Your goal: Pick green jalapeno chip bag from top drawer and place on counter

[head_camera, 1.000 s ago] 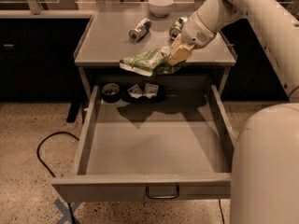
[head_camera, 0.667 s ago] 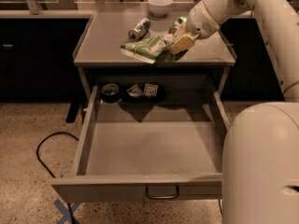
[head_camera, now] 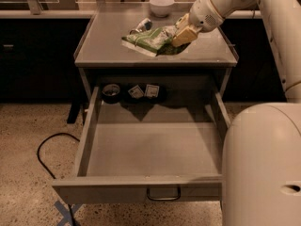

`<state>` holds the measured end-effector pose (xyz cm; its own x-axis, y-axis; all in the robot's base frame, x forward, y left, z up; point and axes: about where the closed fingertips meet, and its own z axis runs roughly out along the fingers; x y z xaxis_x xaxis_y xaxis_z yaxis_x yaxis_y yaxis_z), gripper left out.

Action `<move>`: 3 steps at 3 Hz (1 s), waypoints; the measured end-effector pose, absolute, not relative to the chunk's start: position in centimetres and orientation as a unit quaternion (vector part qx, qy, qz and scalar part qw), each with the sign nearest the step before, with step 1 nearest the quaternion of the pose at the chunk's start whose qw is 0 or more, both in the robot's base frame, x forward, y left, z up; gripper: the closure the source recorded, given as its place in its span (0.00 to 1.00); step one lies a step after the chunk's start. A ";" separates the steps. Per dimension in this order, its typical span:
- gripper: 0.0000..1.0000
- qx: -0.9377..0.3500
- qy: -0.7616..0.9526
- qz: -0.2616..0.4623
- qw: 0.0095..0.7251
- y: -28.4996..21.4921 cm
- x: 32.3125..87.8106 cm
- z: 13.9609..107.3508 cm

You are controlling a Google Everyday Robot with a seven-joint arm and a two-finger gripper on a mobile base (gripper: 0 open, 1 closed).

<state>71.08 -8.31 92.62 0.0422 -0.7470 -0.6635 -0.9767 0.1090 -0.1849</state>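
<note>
The robot's rounded white body point(head_camera: 263, 166) fills the lower right corner. Its white arm point(head_camera: 263, 6) comes in from the upper right. A grey cabinet stands in the middle on a speckled floor point(head_camera: 28, 126), and its flat top is the counter point(head_camera: 113, 46).

Below the counter, the top drawer point(head_camera: 150, 149) is pulled fully out toward the viewer. It is wide and shallow, with low side walls. Most of its floor is bare.

The green jalapeno chip bag point(head_camera: 148, 40) is out of the drawer and over the middle of the counter, lying nearly flat. It is not clear whether it touches the surface.

The gripper point(head_camera: 178, 37) is above the right half of the counter, angled down and to the left. Its tan fingers point(head_camera: 186, 33) are pinched together on the right end of the bag.

A white bowl point(head_camera: 161, 6) sits at the back edge of the counter. A silver can point(head_camera: 141, 26) lies on its side just behind the bag.

A dark cable point(head_camera: 44, 149) loops on the floor to the left of the drawer.

At the back of the drawer, in shadow, are a dark round container point(head_camera: 111, 92) and two small packets point(head_camera: 136, 92), side by side. A small metal pull handle point(head_camera: 163, 193) hangs on the drawer front.
</note>
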 end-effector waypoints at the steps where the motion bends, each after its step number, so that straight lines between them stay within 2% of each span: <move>1: 1.00 -0.620 0.690 0.160 0.337 -10.7 72.9 91.9; 3: 1.00 -0.507 0.776 0.076 0.367 -19.6 77.5 91.8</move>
